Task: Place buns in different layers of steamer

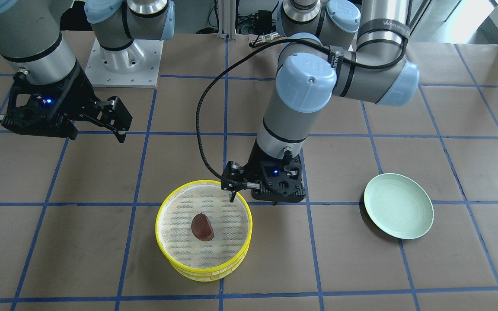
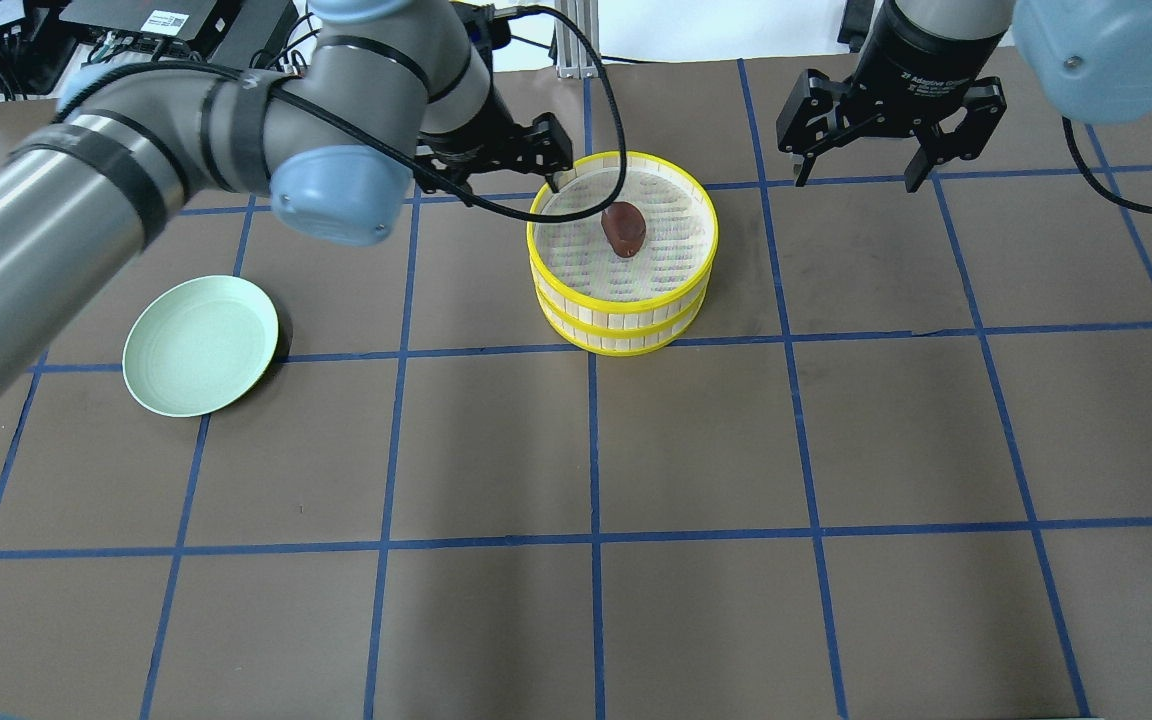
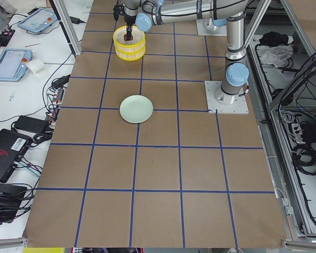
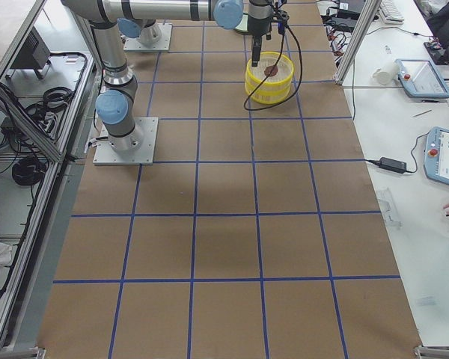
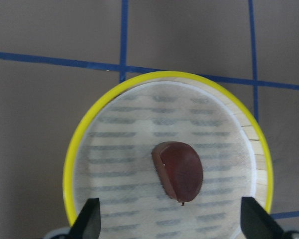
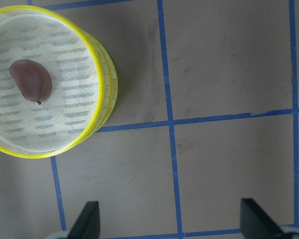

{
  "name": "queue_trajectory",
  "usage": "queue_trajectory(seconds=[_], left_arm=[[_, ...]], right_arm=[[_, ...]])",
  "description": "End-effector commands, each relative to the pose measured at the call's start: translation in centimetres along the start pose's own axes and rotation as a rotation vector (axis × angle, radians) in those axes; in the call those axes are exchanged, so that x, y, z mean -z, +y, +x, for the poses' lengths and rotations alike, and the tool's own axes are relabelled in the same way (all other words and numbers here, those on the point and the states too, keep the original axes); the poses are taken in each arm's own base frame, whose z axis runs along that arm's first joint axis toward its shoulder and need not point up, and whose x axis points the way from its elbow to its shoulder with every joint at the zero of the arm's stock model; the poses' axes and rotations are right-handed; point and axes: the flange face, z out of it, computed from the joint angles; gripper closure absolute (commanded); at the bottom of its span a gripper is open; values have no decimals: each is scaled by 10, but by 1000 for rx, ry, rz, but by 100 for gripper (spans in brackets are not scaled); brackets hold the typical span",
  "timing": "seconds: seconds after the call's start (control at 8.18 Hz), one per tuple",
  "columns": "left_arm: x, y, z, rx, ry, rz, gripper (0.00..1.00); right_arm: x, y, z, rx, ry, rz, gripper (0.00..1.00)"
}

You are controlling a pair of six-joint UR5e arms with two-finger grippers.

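Reaching left arm (image 2: 136, 170): stretching in from the left edge, bending at the blue-capped elbow, wrist turning straight down beside the steamer's far left rim.
Plate (image 2: 201, 345): lying pale green on the brown table (image 2: 696, 450), well apart from the steamer, beneath the outstretched arm.
Left gripper (image 5: 172, 221): hanging above the top tray and pointing down, fingers spread wide and gripping nothing; in the wrist view, both fingertips framing the tray's near edge.
Layers of steamer (image 2: 626, 318): sitting stacked near the middle of the table, yellow rims lining up one over another, pale mesh floor of the top one facing up.
Brown bun (image 2: 624, 228): lying on the top layer's mesh floor, about at its middle, apart from the rim and from both grippers.
Right gripper (image 2: 861, 178): hovering over the table to the right of the steamer, pointing down, fingers spread wide and holding nothing.
Right arm (image 2: 1096, 50): coming in from the upper right corner, blue cap showing.
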Motion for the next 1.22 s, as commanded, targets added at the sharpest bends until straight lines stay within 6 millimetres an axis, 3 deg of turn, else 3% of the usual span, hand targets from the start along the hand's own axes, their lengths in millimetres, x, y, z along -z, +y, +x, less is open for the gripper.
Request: queue_trajectory(seconds=[0.0,0.12,0.37,0.49,0.73,1.1], left_arm=[[63,24,-72,-39,-150,-175,0],[84,29,-93,-21,-173,-199,0],[152,50,-136,-2,-185,-185,0],[164,60,-151,28,-189,-200,0],[162,61,-164,47,-214,-214,0],[160,66,-158,38,-203,-206,0]], right_arm=[[0,0,0,0,-1,-1,0],[0,0,0,0,2,-1,0],[1,1,-1,-1,12,-2,0],[1,2,-2,-6,11,0,0],[3,5,-7,3,11,3,0],[3,5,-7,3,11,3,0]])
